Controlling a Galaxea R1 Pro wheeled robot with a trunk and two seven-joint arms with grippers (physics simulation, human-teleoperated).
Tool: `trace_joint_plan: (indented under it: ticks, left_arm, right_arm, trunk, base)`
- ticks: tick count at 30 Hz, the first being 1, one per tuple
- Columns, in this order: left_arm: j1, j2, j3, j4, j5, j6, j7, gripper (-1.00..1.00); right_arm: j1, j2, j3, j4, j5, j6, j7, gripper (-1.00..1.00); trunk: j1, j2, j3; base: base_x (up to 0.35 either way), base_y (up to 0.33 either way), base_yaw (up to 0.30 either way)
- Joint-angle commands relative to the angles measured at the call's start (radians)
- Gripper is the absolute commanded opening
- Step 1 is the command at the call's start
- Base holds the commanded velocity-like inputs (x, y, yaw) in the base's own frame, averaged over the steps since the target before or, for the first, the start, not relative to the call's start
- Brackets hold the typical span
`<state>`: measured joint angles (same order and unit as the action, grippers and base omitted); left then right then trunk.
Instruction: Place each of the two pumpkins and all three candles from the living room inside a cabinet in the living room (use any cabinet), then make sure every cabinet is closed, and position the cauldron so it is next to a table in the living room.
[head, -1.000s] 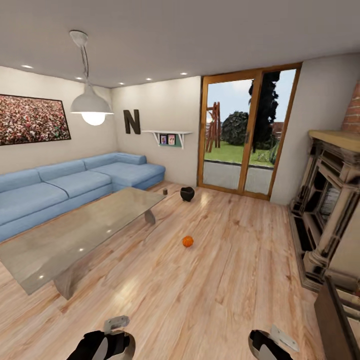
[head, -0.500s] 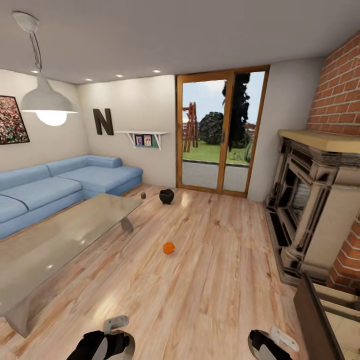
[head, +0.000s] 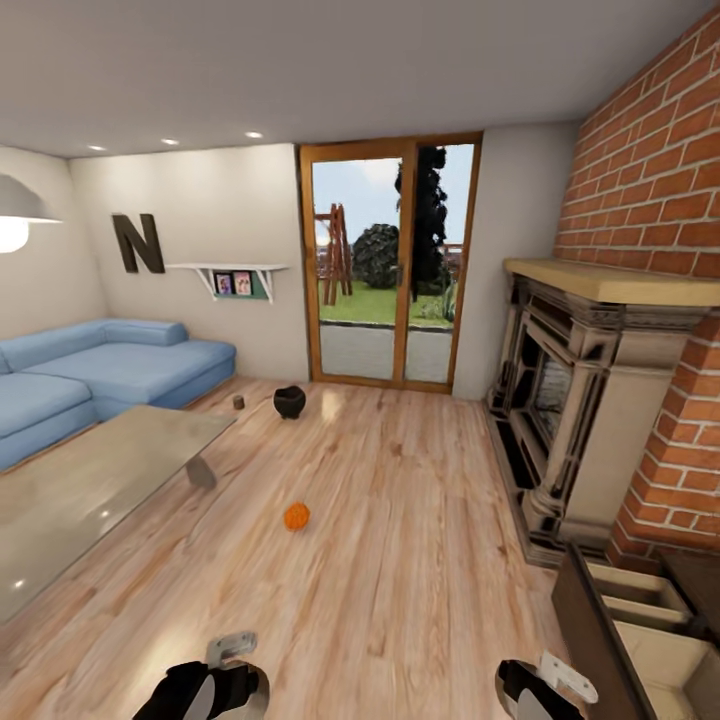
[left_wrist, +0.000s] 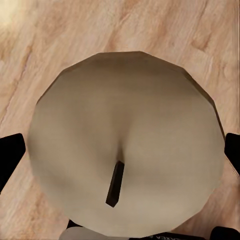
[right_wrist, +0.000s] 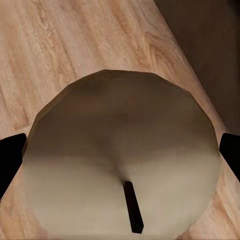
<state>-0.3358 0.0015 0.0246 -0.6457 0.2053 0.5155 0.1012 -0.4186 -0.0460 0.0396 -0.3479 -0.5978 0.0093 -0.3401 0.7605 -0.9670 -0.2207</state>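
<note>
While each pincer grips a stubby beige candle by its sides, I judge both light, rigid and waxy-slick, the orange pumpkin and black cauldron lying apart on the floor ahead.

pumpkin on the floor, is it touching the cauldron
Apart. The head view shows the pumpkin alone mid-floor, with a wide stretch of bare wooden floor between it and the cauldron, which sits farther back near the glass door.
</note>
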Motion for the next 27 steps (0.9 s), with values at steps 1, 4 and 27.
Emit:
trace_joint_plan:
  ticks: [1, 4, 27]
  left_arm:
    - [0.0, -0.001, 0.0, 0.0, 0.0, 0.0, 0.0, -1.0]
    - [0.0, -0.003, -0.001, 0.0, 0.0, 0.0, 0.0, -1.0]
    - [0.0, -0.005, -0.003, 0.0, 0.0, 0.0, -0.001, -1.0]
  right_arm:
    - [0.0, 0.0, 0.0, 0.0, 0.001, 0.0, 0.001, -1.0]
    - [0.0, 0.001, 0.0, -0.001, 0.002, -0.002, 0.001, -1.0]
    - [0.0, 0.005, 0.004, -0.002, 0.004, -0.005, 0.001, -1.0]
  trunk:
    - [0.0, 0.0, 0.0]
    - [0.0, 0.0, 0.0]
    - [0.0, 0.0, 0.0]
  base:
    - [0.324, 0.0, -0.282]
    - [0.324, 0.0, -0.237]
    - [0.324, 0.0, -0.014]
